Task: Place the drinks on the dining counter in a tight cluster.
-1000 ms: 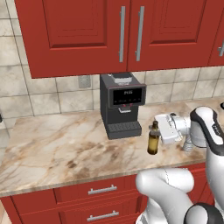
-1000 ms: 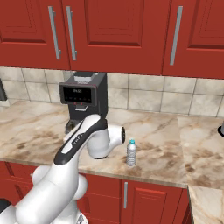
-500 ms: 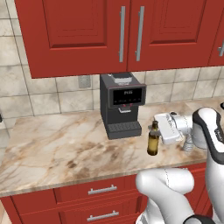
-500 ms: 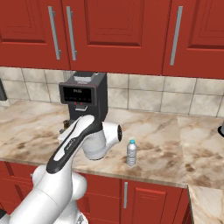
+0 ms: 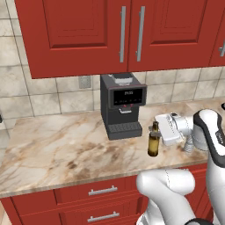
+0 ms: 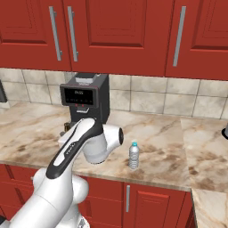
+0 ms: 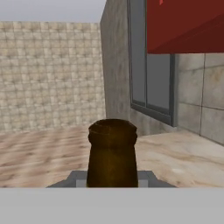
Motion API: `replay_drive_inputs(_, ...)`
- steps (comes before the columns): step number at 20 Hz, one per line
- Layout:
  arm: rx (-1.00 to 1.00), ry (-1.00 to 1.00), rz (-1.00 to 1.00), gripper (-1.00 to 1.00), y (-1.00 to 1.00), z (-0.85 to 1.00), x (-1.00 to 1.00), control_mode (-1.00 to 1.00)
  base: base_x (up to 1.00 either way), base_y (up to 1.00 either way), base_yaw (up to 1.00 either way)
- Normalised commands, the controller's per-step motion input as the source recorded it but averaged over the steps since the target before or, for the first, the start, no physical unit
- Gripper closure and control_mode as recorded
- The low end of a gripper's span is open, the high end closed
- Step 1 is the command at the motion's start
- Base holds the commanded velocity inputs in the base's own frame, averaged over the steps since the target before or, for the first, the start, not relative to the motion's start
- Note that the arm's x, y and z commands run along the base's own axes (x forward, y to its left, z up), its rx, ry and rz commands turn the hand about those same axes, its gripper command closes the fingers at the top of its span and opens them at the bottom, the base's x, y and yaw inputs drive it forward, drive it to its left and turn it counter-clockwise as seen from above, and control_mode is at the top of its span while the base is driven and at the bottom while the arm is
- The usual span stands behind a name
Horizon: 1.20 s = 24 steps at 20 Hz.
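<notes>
A slim brown glass bottle (image 5: 153, 143) stands upright in my gripper (image 5: 154, 130), which is shut on its neck from the right, just in front of the coffee machine. Whether its base touches the marbled wall counter (image 5: 61, 154) I cannot tell. In the hand view the brown bottle (image 7: 112, 153) sits between my fingertips (image 7: 146, 177), mouth up. A small clear blue-capped water bottle (image 6: 134, 155) stands on the counter to the right of my arm; it also peeks out behind the wrist as the water bottle (image 5: 190, 145). The dining counter is out of view.
A black coffee machine (image 5: 123, 105) stands against the tiled wall, close behind the held bottle. Red cabinets (image 5: 127, 30) hang overhead. The counter's front edge (image 6: 147, 183) runs just ahead of the base. A dark object (image 6: 225, 131) sits at the far right.
The arm's elbow and wrist have shifted slightly. The brown bottle stays in the grip at almost the same spot. The water bottle has not moved.
</notes>
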Motion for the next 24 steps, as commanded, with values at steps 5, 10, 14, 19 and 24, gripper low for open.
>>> replay_drive_inputs(5, 0.00, 0.00, 0.00, 1.00, 0.00, 0.00, 0.00, -1.00, 0.00, 0.00, 0.00)
replay_drive_inputs(10, 0.00, -0.04, 0.00, 1.00, 0.01, 0.00, -0.12, -1.00, 0.00, 0.00, 0.00)
replay_drive_inputs(14, 0.00, 0.00, 0.00, 1.00, 0.00, 0.00, 0.00, 1.00, -0.44, 0.07, 0.00)
replay_drive_inputs(19, 0.00, 0.00, 0.00, 1.00, 0.00, 0.00, 0.00, 1.00, -0.58, 0.06, 0.00)
replay_drive_inputs(24, 0.00, 0.00, 0.00, 1.00, 0.00, 0.00, 0.00, 1.00, -0.37, 0.21, 0.34)
